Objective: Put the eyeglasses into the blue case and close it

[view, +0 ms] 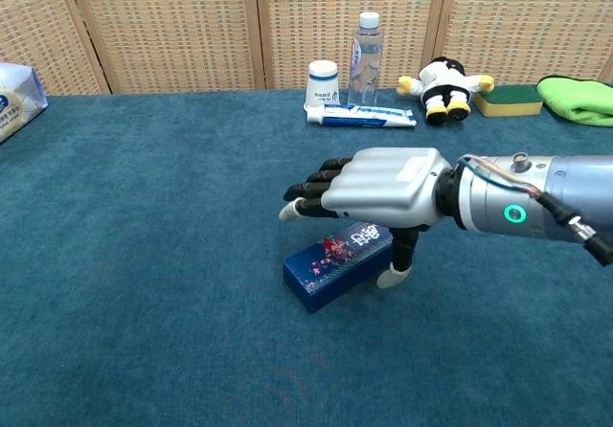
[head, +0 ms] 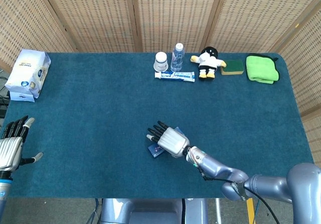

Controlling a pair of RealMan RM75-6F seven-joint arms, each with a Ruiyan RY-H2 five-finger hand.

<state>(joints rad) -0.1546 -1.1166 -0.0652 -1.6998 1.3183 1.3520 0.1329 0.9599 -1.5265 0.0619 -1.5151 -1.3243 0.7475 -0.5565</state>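
Right hand (view: 388,190) flat above closed blue case (view: 338,262), fingers (view: 311,190) apart, holding nothing.
Case lies on the counter (view: 144,283) under the fingers and palm; thumb hangs just beside its right end (contact unclear). Left hand (head: 11,146) at near counter edge, fingers spread, empty. Beyond the fingertips, far edge: toothpaste tube (view: 362,116), cup (view: 323,82), bottle (view: 363,48).

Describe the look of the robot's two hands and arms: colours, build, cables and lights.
The right hand has a ribbed silver metal back, black fingers and pale fingertips. Its forearm is glossy grey-silver with a green ring light, thin coloured wires at the wrist and a black cable. The left hand matches it: silver back, black fingers, pale tips.
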